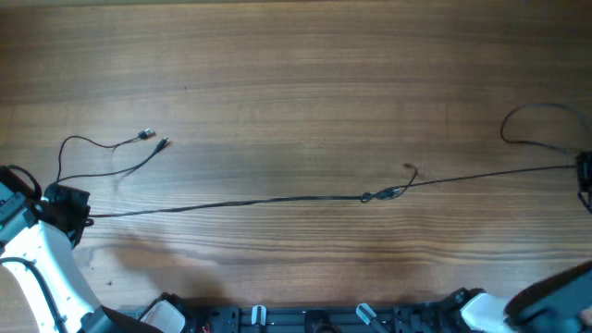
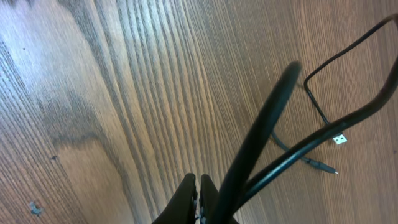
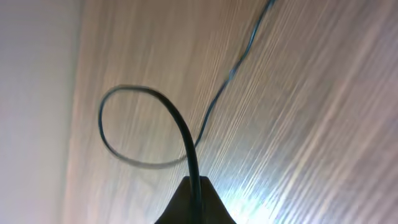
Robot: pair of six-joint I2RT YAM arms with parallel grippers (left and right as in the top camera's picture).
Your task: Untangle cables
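Across the table [image 1: 296, 74], from its left edge to its right edge, the cables [image 1: 231, 203] run as one nearly taut line. A small knot [image 1: 384, 192] sits right of the middle, where the strands twist around each other. At the left edge the left gripper [image 1: 67, 205] is pinched onto the line, and its wrist view shows the jaws closed with wire passing out of them. At the right edge the right gripper [image 1: 585, 171] is likewise clamped on the line, jaws closed around the wire in its wrist view. Two free ends with small plugs [image 1: 146, 135] lie toward the far left corner, and a slack loop [image 1: 504, 129] lies toward the far right corner.

The step in hand looks like pulling the line apart to expose the tangle. Tension alone will likely tighten that knot. The next move probably calls for slackening, freeing one gripper, and working the short tail at the knot back through. No container is in view.
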